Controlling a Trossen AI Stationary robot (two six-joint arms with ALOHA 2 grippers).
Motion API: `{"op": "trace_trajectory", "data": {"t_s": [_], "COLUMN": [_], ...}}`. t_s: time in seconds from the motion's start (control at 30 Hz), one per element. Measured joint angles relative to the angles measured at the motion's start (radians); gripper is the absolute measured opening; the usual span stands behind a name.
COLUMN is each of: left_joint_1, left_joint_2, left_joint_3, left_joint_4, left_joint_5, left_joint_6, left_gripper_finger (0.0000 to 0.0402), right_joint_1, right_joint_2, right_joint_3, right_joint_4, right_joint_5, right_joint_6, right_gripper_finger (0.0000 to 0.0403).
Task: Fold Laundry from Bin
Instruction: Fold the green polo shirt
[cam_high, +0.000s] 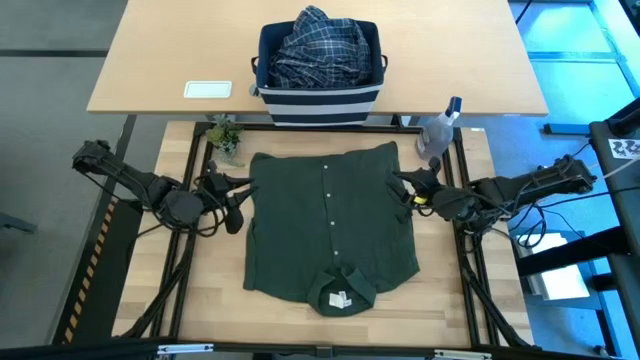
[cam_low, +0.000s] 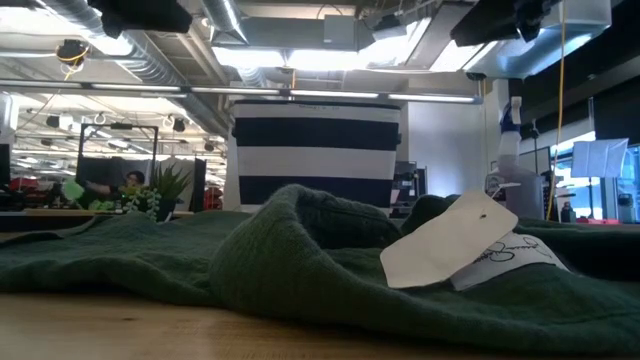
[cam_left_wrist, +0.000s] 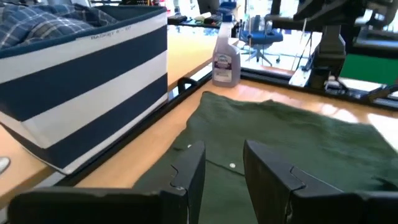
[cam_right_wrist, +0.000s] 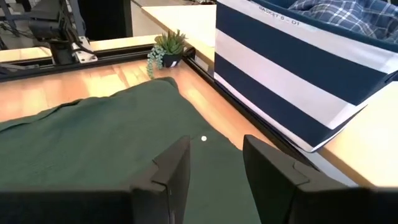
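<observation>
A dark olive-green button-front shirt (cam_high: 330, 225) lies spread flat on the light wooden table (cam_high: 210, 285), its collar and a white paper tag (cam_high: 340, 298) at the near edge and its hem toward the bin. The boxy navy-blue fabric bin with white horizontal stripes (cam_high: 318, 100) stands on the adjoining tan table beyond the shirt, and a crumpled blue-and-white plaid shirt (cam_high: 318, 50) fills its top. The left gripper (cam_high: 238, 190) is held high over the green shirt's left edge, its two dark fingers (cam_left_wrist: 189, 171) parted with nothing between them, green cloth showing in the gap below. The right gripper (cam_high: 402, 186) sits at the shirt's right edge in the same way, fingers (cam_right_wrist: 174, 168) apart and empty over the fabric. A clear spray bottle with a blue top (cam_high: 440, 128) stands just beyond the right gripper, near the shirt's far right corner. A small potted green plant (cam_high: 227, 135) stands near the far left corner, beside the bin.
</observation>
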Motion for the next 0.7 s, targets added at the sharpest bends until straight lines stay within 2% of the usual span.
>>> {"op": "trace_trajectory", "data": {"t_s": [0.43,0.7], "left_joint_1": [-0.007,-0.019], "left_joint_2": [-0.005,-0.004], "left_joint_3": [-0.009,-0.009], "left_joint_4": [0.01,0.009], "left_joint_5": [0.001,-0.014], "left_joint_6": [0.025,0.027], "left_gripper_finger": [0.0103,0.0103], "right_joint_1": [-0.001,-0.002], "right_joint_2": [0.003,0.001], "right_joint_3": [-0.002,-0.094], "right_joint_4": [0.066,0.203], "right_joint_5": [0.001,-0.011], "right_joint_6": [-0.046,-0.095], "right_gripper_finger": [0.0147,0.0147]}}
